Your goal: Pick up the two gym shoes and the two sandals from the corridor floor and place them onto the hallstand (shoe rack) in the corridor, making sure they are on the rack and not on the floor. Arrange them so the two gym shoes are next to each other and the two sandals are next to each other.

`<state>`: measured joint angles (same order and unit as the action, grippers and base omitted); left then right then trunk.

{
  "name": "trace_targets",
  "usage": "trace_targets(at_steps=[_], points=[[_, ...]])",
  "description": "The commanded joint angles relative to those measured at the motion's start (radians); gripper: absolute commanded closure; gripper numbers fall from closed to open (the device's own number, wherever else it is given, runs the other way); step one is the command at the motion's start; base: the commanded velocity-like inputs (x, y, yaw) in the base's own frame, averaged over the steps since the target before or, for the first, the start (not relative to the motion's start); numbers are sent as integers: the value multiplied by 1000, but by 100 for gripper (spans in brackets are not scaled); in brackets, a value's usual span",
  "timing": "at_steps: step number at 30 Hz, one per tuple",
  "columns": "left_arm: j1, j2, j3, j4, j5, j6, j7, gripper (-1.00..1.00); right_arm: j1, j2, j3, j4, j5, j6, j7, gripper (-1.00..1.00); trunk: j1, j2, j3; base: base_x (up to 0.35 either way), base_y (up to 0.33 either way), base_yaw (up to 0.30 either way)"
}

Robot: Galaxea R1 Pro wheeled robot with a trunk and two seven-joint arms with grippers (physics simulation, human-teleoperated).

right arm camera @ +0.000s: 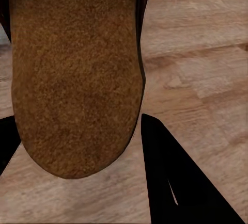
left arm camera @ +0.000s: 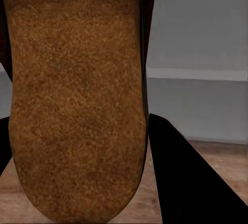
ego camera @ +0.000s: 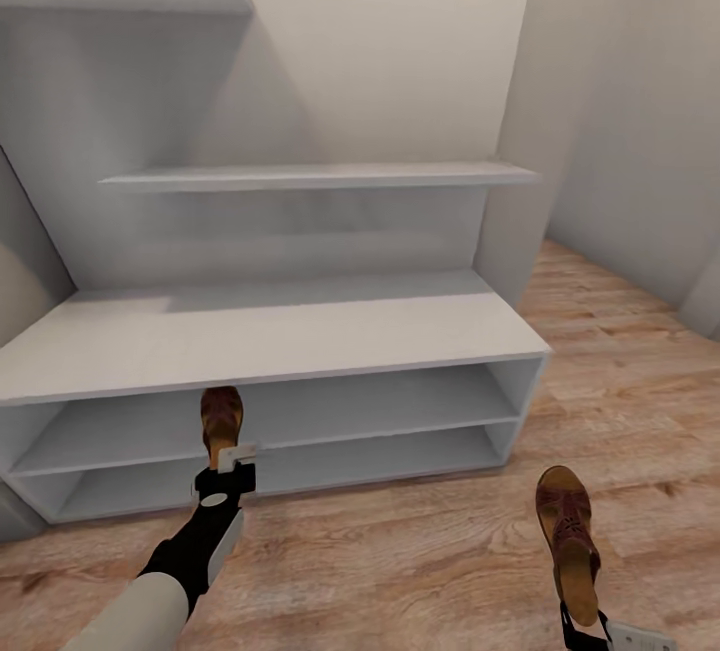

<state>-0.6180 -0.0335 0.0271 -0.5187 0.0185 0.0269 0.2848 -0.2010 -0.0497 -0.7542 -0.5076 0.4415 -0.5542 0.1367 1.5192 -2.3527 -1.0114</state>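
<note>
1. The left gripper [ego camera: 226, 471] pinches a sandal [ego camera: 220, 419] by its heel, toe at the hallstand's [ego camera: 300, 331] upper open shelf.
2. The right gripper [ego camera: 585, 631] pinches the other sandal [ego camera: 567, 531] above the floor [ego camera: 420, 561], well right of the hallstand.
3. Judgement: no shoe rests on the hallstand yet; both sandals await placing, side by side, and the gym shoes remain to be fetched.

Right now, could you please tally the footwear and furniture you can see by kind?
Sandals: 2 (one in the left gripper, one in the right gripper)
Gym shoes: 0
Hallstand: 1
Total: 3
</note>
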Motion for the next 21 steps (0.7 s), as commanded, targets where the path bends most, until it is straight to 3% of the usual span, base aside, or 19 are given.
trace_targets(at_steps=[1,7,15,21], points=[[0,0,2,-1,-2,4,1,100,-1,1,-8,0,0,-3,11,100,0,0,-1,294,77,0],[0,1,3,-1,-2,4,2,100,-1,1,-8,0,0,-3,11,100,0,0,-1,298,77,0],[0,1,4,-1,-2,4,4,100,-1,1,-8,0,0,-3,11,100,0,0,-1,77,10,0],[0,3,4,-1,-2,4,4,100,-1,1,-8,0,0,-3,10,100,0,0,-1,235,33,0]])
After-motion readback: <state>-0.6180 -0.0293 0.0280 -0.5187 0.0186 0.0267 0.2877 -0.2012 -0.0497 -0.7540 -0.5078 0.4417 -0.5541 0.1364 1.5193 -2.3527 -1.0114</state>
